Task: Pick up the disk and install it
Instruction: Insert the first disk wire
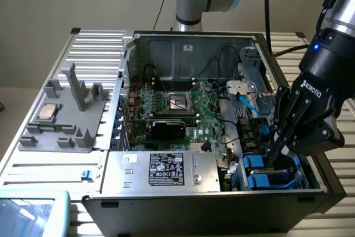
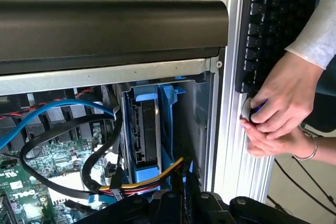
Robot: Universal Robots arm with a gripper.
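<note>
In the blue-lined drive bay (image 2: 169,94) at the open black computer case's (image 1: 194,215) corner, the flat grey metal disk (image 2: 149,129) on blue plastic rails stands slotted in with the clenched end effector (image 1: 277,156) just beside it and grasping nothing I can see, so installation looks nearly complete, though full seating cannot be judged.

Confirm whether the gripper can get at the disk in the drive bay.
Likely yes: the gripper sits low in the drive bay, right by the disk in its blue carrier. A yellow-and-black cable crosses the carrier's end and may crowd it.
</note>
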